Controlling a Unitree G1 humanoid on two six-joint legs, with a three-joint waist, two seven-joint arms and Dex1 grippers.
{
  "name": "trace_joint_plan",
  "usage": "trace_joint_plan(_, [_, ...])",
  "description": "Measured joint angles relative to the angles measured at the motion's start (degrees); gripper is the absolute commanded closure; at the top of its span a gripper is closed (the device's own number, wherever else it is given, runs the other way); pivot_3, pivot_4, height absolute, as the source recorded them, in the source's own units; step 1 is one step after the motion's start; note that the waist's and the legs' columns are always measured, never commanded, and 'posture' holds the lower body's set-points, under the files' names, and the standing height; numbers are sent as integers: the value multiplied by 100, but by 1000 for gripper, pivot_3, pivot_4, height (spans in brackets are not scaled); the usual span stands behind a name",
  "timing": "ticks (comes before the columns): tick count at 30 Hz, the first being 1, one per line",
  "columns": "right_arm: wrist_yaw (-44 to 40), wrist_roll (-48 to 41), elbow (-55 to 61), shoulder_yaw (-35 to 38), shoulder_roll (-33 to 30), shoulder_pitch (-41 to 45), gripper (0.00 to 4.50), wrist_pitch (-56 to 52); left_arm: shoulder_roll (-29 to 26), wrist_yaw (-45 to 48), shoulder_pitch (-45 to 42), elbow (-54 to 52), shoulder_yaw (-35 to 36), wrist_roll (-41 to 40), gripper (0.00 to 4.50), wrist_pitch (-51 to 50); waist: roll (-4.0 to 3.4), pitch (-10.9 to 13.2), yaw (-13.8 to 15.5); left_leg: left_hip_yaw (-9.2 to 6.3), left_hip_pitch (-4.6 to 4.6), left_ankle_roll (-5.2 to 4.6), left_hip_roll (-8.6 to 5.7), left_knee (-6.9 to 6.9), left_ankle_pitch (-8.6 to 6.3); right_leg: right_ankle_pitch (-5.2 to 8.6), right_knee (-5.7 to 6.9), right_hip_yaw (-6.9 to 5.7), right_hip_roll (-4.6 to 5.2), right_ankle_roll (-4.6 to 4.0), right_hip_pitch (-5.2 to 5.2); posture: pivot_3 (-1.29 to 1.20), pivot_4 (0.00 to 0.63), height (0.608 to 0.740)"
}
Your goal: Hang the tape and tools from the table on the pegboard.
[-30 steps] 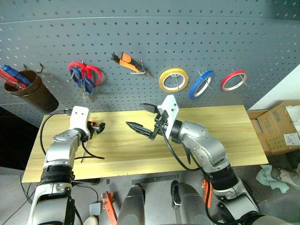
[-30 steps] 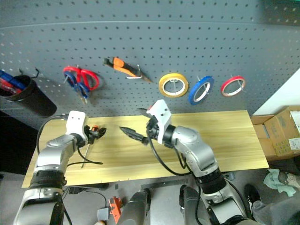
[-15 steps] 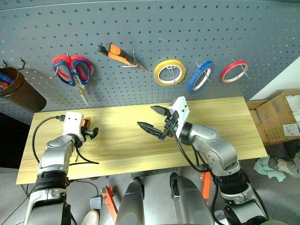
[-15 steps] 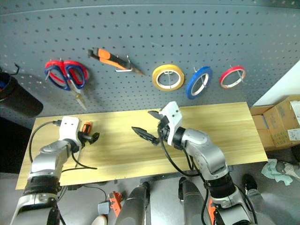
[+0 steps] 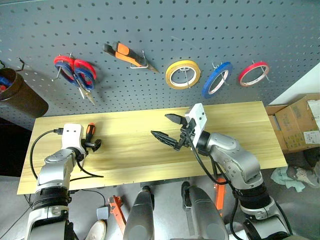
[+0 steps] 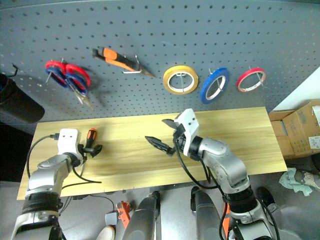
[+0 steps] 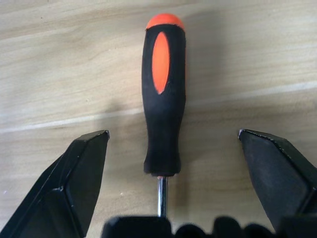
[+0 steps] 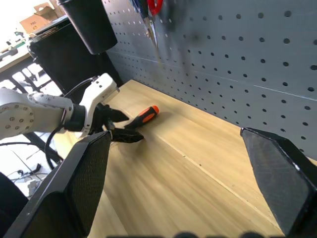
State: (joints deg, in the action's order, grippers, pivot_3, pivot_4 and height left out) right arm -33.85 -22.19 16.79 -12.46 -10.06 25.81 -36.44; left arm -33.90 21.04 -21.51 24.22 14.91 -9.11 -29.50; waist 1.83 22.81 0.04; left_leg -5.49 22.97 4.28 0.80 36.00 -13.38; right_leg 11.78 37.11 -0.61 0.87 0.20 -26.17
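Brown cup (image 5: 20, 97) with blue-handled tools

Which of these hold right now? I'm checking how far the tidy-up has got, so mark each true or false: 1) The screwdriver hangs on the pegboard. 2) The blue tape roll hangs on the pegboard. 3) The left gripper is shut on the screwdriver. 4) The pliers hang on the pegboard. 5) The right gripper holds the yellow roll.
1) False: the screwdriver lies flat on the table.
2) True: the blue tape roll hangs on the pegboard, between the yellow roll and the red roll.
3) False: the left gripper is open, one finger on each side of the handle, not touching it.
4) True: the pliers hang on a hook.
5) False: the right gripper is open and empty above the table.
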Motion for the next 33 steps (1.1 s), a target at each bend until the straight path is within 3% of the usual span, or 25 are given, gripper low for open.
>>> trace_joint_plan(8, [6,-91,60,14,-122,1,0,-64,-8,250,-299,336,14,-74,14,-130,-6,10,-3,9,0,1,-12,-5,-1,10,-1,4,13,19,0,105,450,740])
trace_joint_plan(9, [7,-115,70,15,-124,0,0,-65,-7,251,-309,349,21,-97,179,-145,-6,10,-5,10,0,1,-12,-4,-1,10,-1,4,16,20,0,104,449,740])
trace_joint_plan(11, [11,-119,72,15,-126,1,0,-65,15,260,-333,368,28,-126,570,-172,-6,10,-7,10,0,1,-12,-4,-1,9,0,4,17,21,0,103,445,740])
trace_joint_plan(20, [10,-95,-187,67,-161,185,0,52,28,208,-351,357,42,-128,3663,-234,-6,9,-11,11,-2,2,-12,-5,0,8,-1,3,18,23,0,100,398,740])
trace_joint_plan(21, [10,-91,-207,81,-161,221,0,79,34,211,-369,361,31,-127,3821,-232,-6,8,-10,11,-2,2,-12,-5,0,8,-1,2,19,23,0,97,387,740])
trace_joint_plan(27, [10,-94,-230,134,-184,286,0,194,113,194,-509,482,6,-101,3820,-147,-5,2,18,10,1,5,-15,-3,1,3,-3,0,23,31,0,82,367,740])
trace_joint_plan(33, [-53,-263,-123,246,-214,270,0,208,299,117,-645,547,-76,-86,3820,-73,1,-38,36,12,4,14,-20,0,6,-4,-8,-1,30,41,1,69,288,740])
